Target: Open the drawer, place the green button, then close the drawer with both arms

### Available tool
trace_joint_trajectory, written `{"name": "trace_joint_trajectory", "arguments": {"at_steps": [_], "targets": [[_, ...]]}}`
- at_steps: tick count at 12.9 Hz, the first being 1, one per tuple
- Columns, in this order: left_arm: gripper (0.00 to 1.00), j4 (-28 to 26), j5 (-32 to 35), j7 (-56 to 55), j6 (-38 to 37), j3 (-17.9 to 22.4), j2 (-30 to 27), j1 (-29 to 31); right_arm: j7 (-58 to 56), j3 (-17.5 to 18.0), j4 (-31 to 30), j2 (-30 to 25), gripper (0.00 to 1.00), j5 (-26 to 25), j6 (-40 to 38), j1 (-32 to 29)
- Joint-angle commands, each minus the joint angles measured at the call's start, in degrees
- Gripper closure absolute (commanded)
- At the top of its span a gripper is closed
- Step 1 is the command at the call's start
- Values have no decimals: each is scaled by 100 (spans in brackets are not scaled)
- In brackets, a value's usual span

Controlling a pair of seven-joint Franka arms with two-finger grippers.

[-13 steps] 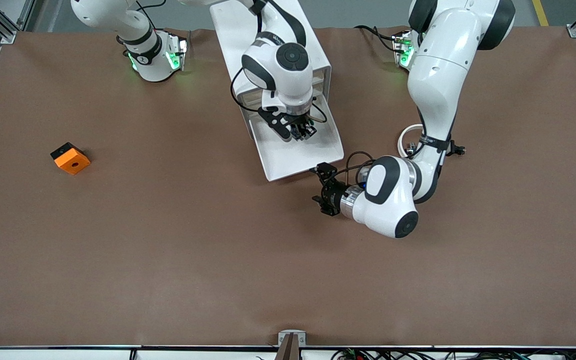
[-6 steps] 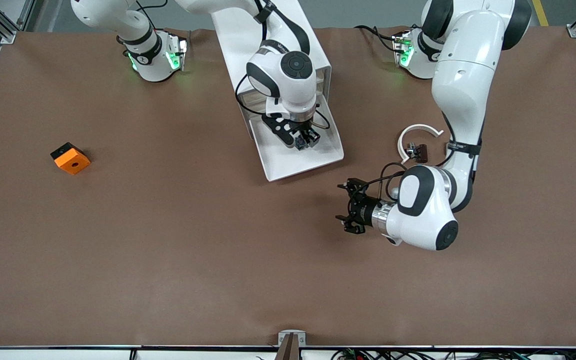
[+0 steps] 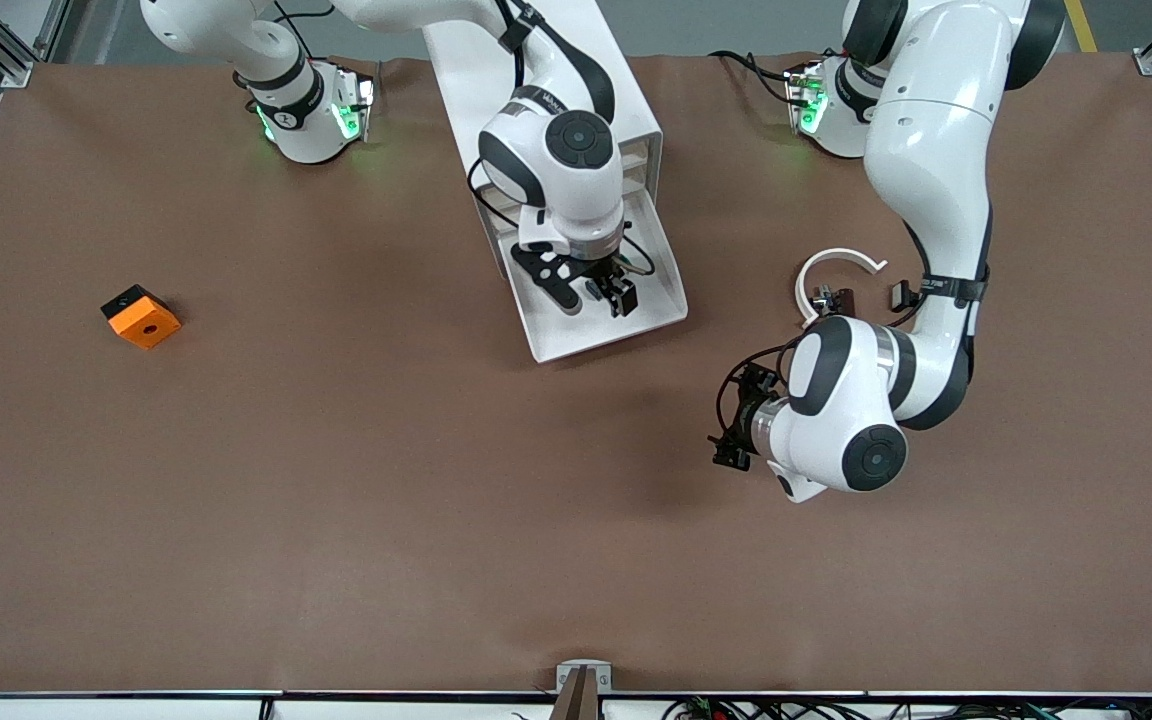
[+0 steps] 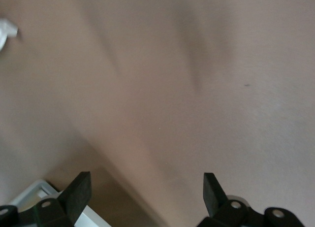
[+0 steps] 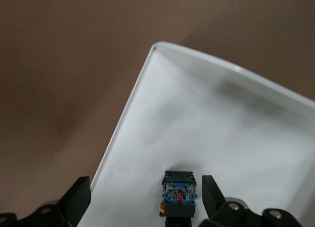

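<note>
Resting on the white tray of the pulled-out pale lowest drawer (image 3: 636,315), the tiny black-blue button (image 5: 179,192) lies freed between the right gripper's (image 3: 608,292) spread fingers; the left gripper (image 3: 734,440), likewise spread, waits over bare brown table (image 3: 336,500) for closing

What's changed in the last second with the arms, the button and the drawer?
The right hand has opened over the drawer, leaving the button lying in the tray. The left hand, open and empty, has drawn away from the drawer toward the front camera. The orange cube stayed put.
</note>
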Motion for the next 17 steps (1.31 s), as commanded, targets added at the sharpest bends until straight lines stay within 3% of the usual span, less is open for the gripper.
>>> {"name": "trace_joint_trajectory", "arguments": {"at_steps": [1, 4, 6, 12, 17], "targets": [[0, -94, 233, 1084, 75, 55, -170, -62, -942, 64, 382, 0, 0, -16, -575, -466], [0, -155, 724, 2095, 382, -32, -275, -272, -2294, 64, 391, -299, 0, -15, -979, -1142], [0, -549, 1023, 2851, 768, -164, -476, -439, -3138, 64, 391, -465, 0, -15, -1269, -1608], [0, -2253, 1367, 2978, 2867, -235, -951, -1073, -6073, 46, 391, -975, 0, -59, -2122, -3058], [0, -2826, 1359, 2917, 2994, -779, -1197, -1055, -7843, 46, 391, -1336, 0, -375, -2641, -4149]]}}
